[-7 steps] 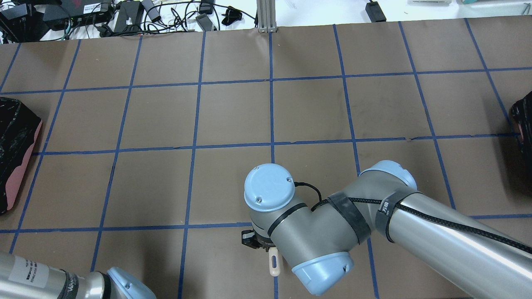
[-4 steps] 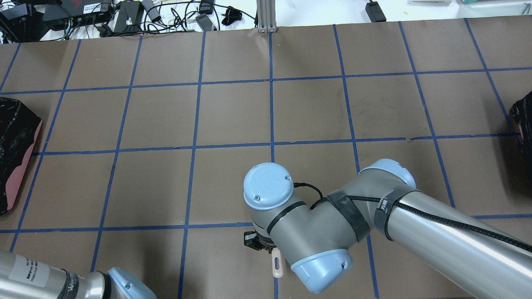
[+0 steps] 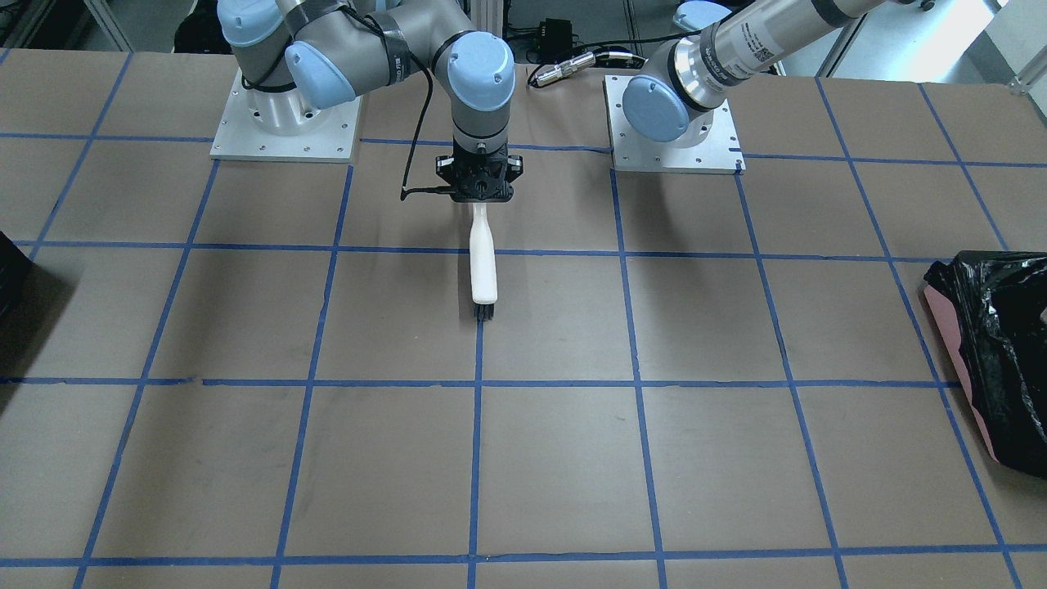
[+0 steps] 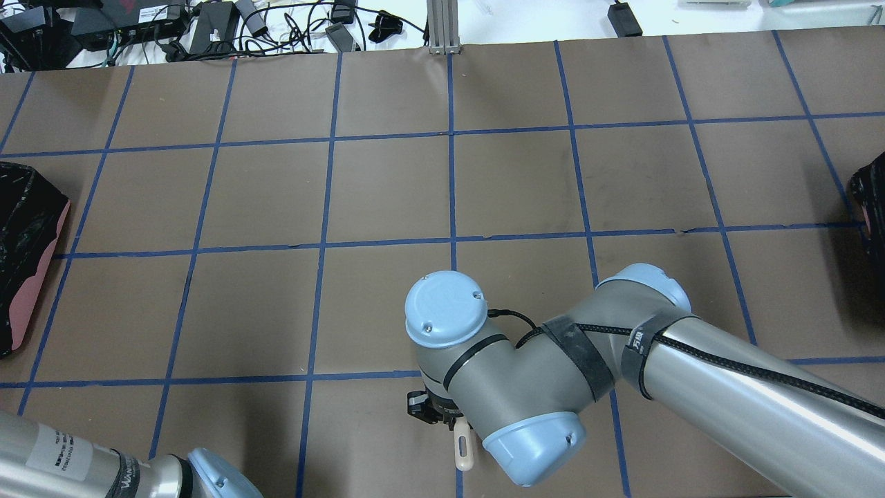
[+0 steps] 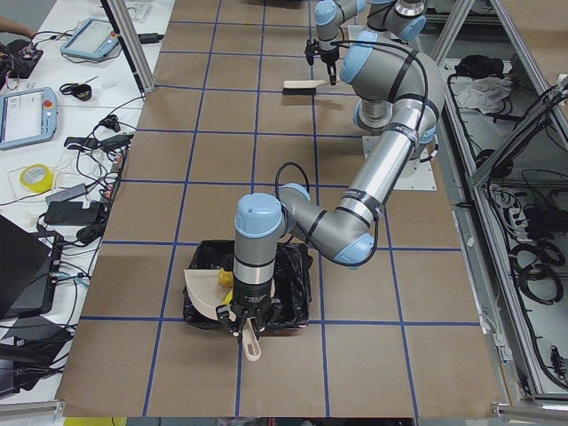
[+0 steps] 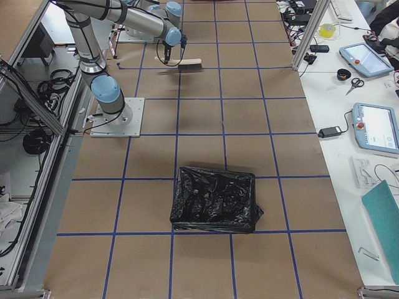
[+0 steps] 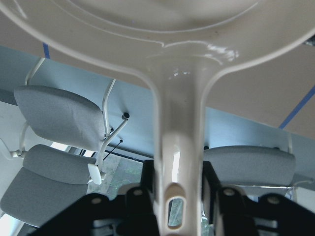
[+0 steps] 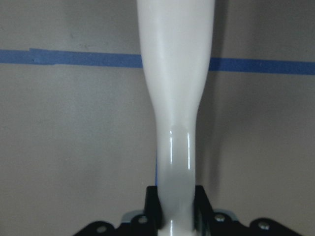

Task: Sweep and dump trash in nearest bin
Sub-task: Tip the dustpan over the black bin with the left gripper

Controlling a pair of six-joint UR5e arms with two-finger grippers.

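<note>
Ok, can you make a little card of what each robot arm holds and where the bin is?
Left gripper: shut on handle of white plastic dustpan
Dustpan: tilted over pink-sided bin lined with black plastic bag
Right gripper: shut on white long-handled brush, resting on the table, far from the bin
Trash: one yellow bit beside the dustpan, at the bin

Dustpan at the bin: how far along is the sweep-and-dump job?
Sweeping looks done: no trash shows on the table. In hand: the left gripper holds the dustpan tipped into the bin, a yellow piece at its lip; the right gripper holds the brush. Left: finish emptying the pan, then probably put the tools down.
</note>
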